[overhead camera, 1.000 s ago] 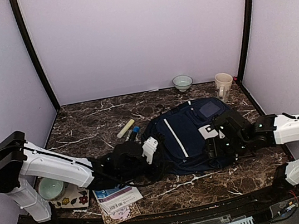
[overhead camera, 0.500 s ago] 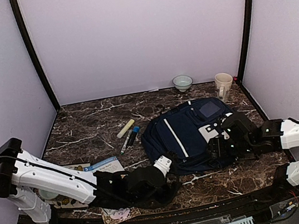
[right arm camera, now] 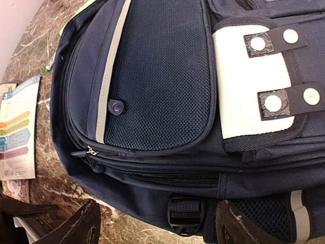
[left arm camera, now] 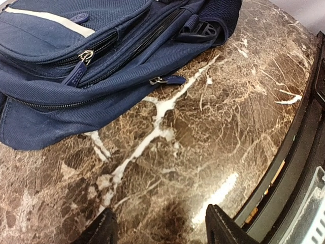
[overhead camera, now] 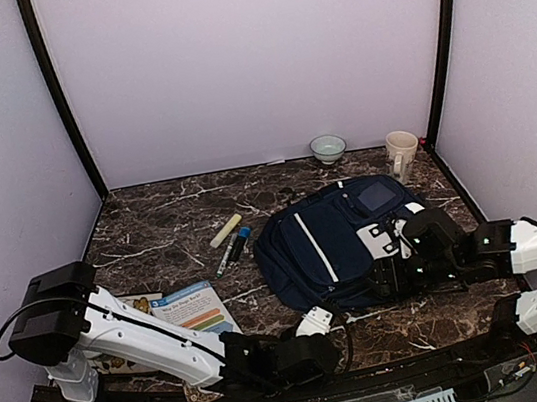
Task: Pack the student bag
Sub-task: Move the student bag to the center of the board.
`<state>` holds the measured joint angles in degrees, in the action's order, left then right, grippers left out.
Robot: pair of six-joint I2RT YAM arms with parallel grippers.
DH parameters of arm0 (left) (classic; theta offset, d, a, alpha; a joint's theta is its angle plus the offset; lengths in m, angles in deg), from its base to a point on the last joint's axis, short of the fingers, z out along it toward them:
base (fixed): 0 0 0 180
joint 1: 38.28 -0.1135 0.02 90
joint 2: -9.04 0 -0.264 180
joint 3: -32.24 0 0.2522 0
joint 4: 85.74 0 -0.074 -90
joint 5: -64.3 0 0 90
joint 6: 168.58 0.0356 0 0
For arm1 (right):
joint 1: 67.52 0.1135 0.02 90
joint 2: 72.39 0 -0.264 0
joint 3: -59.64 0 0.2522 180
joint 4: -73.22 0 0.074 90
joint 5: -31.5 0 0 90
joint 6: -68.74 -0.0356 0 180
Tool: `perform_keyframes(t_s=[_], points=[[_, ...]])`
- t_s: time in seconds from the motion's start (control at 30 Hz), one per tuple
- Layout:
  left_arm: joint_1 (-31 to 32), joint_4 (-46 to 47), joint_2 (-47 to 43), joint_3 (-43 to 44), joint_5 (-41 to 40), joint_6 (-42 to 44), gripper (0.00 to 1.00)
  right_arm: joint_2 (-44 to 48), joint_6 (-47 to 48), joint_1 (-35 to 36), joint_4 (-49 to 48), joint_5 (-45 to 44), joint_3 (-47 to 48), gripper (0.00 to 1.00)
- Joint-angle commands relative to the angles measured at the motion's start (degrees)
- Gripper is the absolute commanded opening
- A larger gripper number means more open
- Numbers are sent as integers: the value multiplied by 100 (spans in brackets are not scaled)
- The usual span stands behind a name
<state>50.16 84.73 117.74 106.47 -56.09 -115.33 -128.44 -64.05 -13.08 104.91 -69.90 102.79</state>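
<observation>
Left gripper [left arm camera: 162, 231]: fingers spread wide with nothing between them; both dark tips hang low over the dark brown marble tabletop [left arm camera: 203, 127].

Right gripper [right arm camera: 158, 223]: fingers spread wide, holding nothing; whether the tips touch fabric cannot be told.

Student bag: a large navy-blue fabric backpack with white stripes [overhead camera: 330, 242] lies flat. Its zipped edge is just ahead of the left gripper and apart from it, and its body fills the view ahead of the right gripper.

Between the right fingers: a black plastic strap buckle [right arm camera: 185, 216] on the bag's edge, with a closed zip just beyond it.

Edges: a black metal rail [left arm camera: 299, 152] along the table's rim runs close on the left gripper's right side.

Open room: bare marble lies between the left gripper and the bag.

Left of the right gripper: a blue and white paper booklet [right arm camera: 18, 127] lies flat, a short way from the bag.

Left of the bag: a yellow highlighter [overhead camera: 224, 231] and a blue-capped pen [overhead camera: 233, 249]; beyond it, a small pale ceramic bowl [overhead camera: 327, 148] and a cream mug [overhead camera: 402, 152].
</observation>
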Motion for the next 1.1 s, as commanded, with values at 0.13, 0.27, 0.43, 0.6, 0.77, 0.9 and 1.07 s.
perform_keyframes(t_s=[0.13,0.27,0.43,0.6,0.77,0.9,1.07], points=[[-512,512,-100,-102,316,58,59,-271,1274,149,350,192,463,76],[-746,590,-170,-318,397,12,58,-376,1512,252,326,-117,918,72],[-1130,694,-258,-488,439,132,56,-563,2124,453,250,-664,1229,73],[-1553,661,-353,-764,408,315,56,-498,2359,584,-43,-1025,948,73],[-2165,1015,-375,-950,689,552,56,-478,2533,1065,-543,-1150,514,72],[-2621,1139,-238,-868,940,647,56,-857,2467,1447,-715,-1114,477,72],[-2900,1431,-262,-1028,1225,563,56,-1526,2234,1636,-635,-1404,521,72]])
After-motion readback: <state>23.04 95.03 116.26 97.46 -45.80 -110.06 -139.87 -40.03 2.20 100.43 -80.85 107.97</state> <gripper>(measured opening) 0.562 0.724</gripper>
